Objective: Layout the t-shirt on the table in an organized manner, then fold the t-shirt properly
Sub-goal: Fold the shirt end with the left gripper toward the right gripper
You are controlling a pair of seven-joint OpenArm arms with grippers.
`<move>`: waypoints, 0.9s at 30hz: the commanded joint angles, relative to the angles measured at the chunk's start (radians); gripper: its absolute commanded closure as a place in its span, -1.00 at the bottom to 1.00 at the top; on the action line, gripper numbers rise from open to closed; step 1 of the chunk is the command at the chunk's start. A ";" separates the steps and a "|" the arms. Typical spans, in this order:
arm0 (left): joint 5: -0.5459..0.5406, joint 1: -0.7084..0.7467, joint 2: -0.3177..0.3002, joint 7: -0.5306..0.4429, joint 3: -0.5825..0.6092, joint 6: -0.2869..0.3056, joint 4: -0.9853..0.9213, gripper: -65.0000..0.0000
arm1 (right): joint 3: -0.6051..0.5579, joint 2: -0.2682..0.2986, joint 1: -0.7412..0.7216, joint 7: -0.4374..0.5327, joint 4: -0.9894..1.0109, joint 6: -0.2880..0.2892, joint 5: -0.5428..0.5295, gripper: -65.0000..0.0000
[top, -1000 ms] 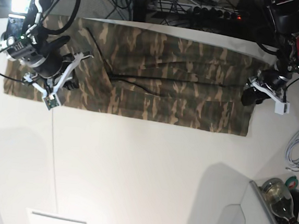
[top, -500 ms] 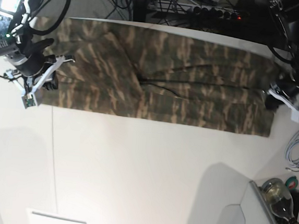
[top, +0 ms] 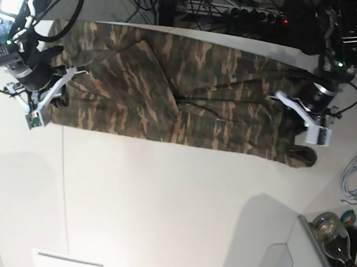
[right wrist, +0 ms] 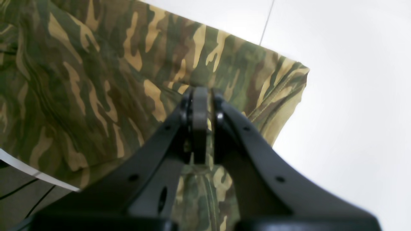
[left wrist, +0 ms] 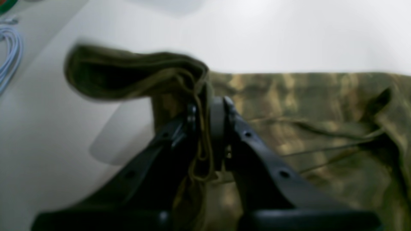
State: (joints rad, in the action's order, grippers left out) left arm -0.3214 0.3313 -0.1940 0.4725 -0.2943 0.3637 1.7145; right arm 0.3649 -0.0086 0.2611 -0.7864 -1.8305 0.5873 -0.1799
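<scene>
Only the left gripper pinches the shirt [top: 169,95] on the table [top: 160,200]: the left gripper [left wrist: 207,106] clamps one bunched end, while the right gripper [right wrist: 202,96] is shut and empty above the opposite edge.

1. The shirt [top: 175,102] lies stretched sideways along the far edge of the surface [top: 171,214].
2. The right gripper [top: 55,101] is at its left end in the base view, the left gripper [top: 289,132] at its right end.
3. A bottle [top: 337,238] lies off the near right corner.

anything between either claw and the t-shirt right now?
Nothing visible. The left claw is shut on a bunched edge of the t-shirt, and the right claw is shut and empty above its opposite end.
</scene>
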 commanded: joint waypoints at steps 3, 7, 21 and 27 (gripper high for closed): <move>-0.008 -0.019 -0.008 0.059 0.114 -0.053 0.017 1.00 | 0.003 0.005 -0.009 0.018 -0.016 0.004 -0.011 0.91; -0.008 -0.045 -0.005 0.078 0.244 -0.082 0.014 1.00 | 0.003 0.005 -0.007 0.018 -0.016 0.004 -0.011 0.91; -0.011 -0.151 -0.003 0.078 0.548 -0.205 -0.101 1.00 | 0.003 0.005 -0.004 0.018 -0.016 0.004 -0.011 0.91; -0.011 -0.160 0.012 0.076 0.574 -0.205 -0.133 1.00 | 0.003 0.005 -0.006 0.018 -0.016 0.004 -0.011 0.91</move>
State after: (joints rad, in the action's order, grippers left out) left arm -0.3218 0.1787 -0.1848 0.5697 0.2790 0.1562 1.5639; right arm 0.3649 -0.0082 0.2638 -0.7868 -1.8305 0.5877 -0.1795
